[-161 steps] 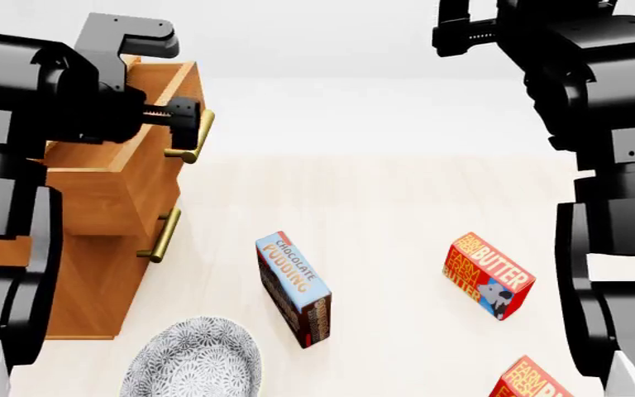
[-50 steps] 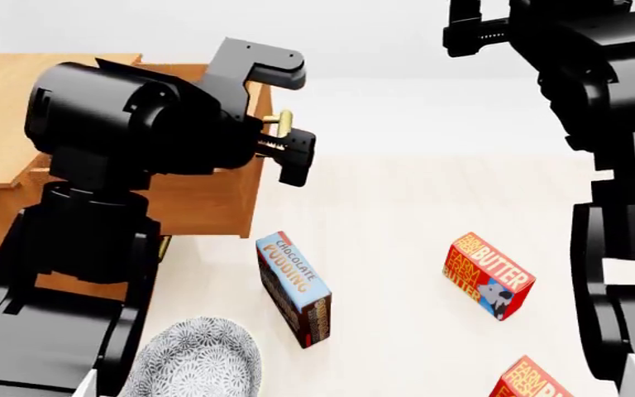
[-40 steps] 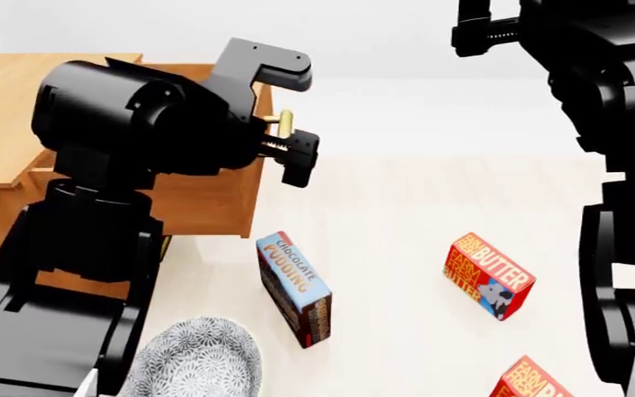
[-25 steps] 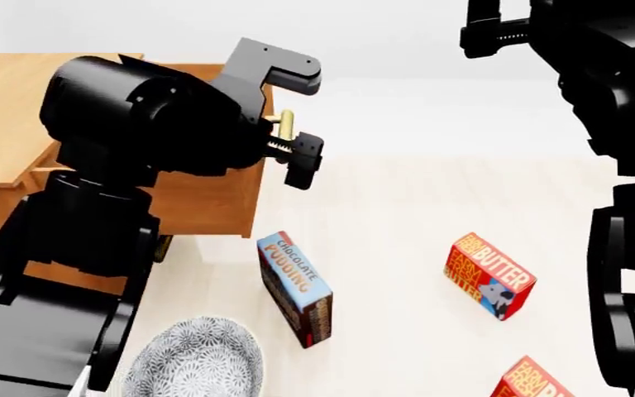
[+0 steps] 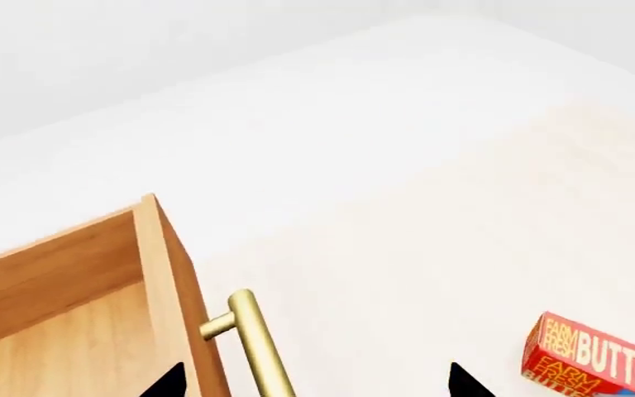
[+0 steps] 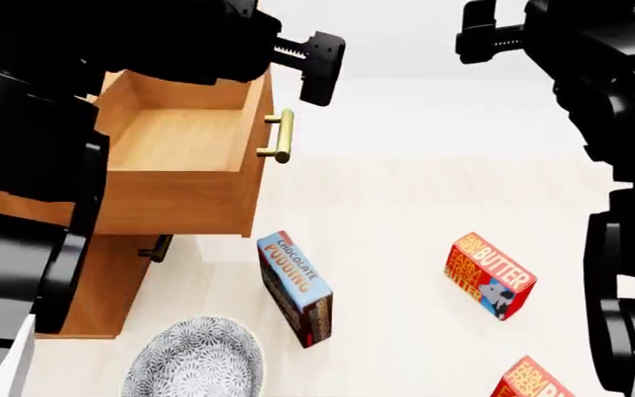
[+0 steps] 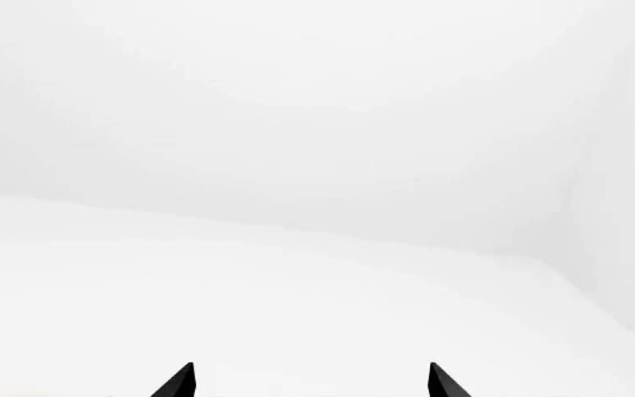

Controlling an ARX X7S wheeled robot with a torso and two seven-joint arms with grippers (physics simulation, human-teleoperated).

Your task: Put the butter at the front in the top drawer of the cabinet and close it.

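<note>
The cabinet (image 6: 95, 277) stands at the left with its top drawer (image 6: 174, 141) pulled out, open and empty; its brass handle (image 6: 282, 136) is free. The drawer and handle (image 5: 257, 347) also show in the left wrist view. My left gripper (image 6: 320, 59) is open and empty, raised above the handle; it shows in the left wrist view (image 5: 315, 385) too. One butter carton (image 6: 489, 275) lies at the right, also seen from the left wrist (image 5: 599, 364). A second butter carton (image 6: 532, 382) lies nearer me, cut off by the bottom edge. My right gripper (image 6: 483, 33) is open and empty, high at the right (image 7: 310, 382).
A chocolate pudding box (image 6: 293, 285) lies in front of the cabinet. A patterned grey bowl (image 6: 196, 360) sits at the bottom left. The lower drawer's small handle (image 6: 161, 246) shows under the open drawer. The right wrist view shows only white surface and wall.
My left gripper pulled the top drawer out by its handle, then let go and rose above it. The drawer's inside now shows. The cartons and right arm barely moved.
</note>
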